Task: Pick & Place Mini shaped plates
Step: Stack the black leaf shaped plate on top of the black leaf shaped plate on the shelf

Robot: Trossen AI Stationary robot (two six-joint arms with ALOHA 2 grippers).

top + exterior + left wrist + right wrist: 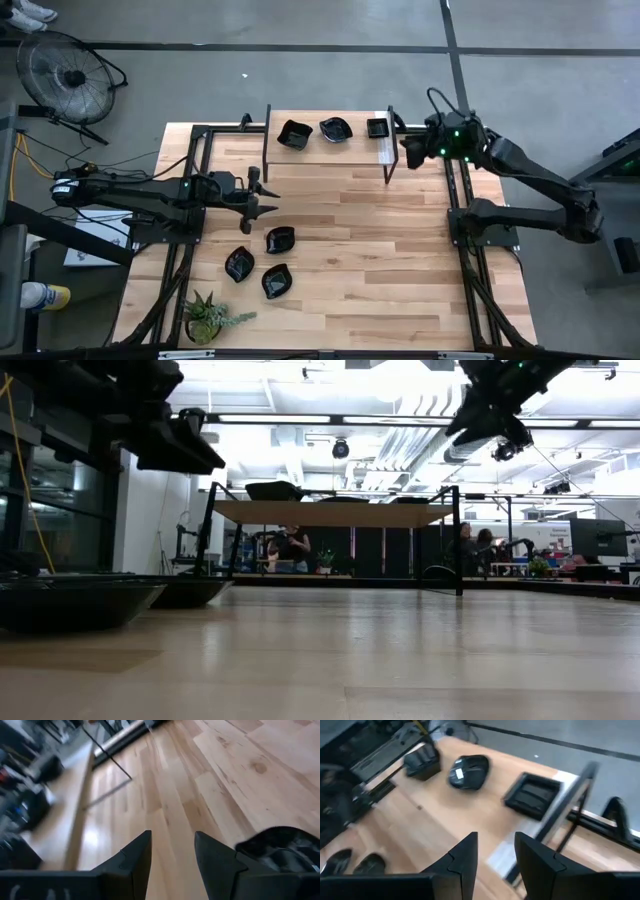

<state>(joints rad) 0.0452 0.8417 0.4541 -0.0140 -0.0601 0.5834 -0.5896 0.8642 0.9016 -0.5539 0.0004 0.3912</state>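
— While three glossy black mini plates lie clustered on the bench near the robot's left side, which arm stands closer to them?

— The left one, plainly. The nearest of the cluster, a rounded-square plate, sits just beside and slightly toward the near edge from the left tool, which hangs above the wood, empty, its fingers spread. In the left wrist view that dish's rim shows close beside one finger, not between the two.

— And the other plates?

— Three more rest on the raised shelf at the far edge: a squarish one, a wavy-edged one and a small square one. The right tool hovers at that shelf's right end, just beside the small square plate and holding nothing; its fingers stand apart in the right wrist view, with the small square plate ahead and off to one side.

— So what does the coming move turn on?

— Likely on that small offset by the left arm. The rounded-square plate lies to the side of the gap, so the left tool would have to shift toward the near edge and drop before pinching a rim. A potted plant stands at the near-left corner, well apart from that path.
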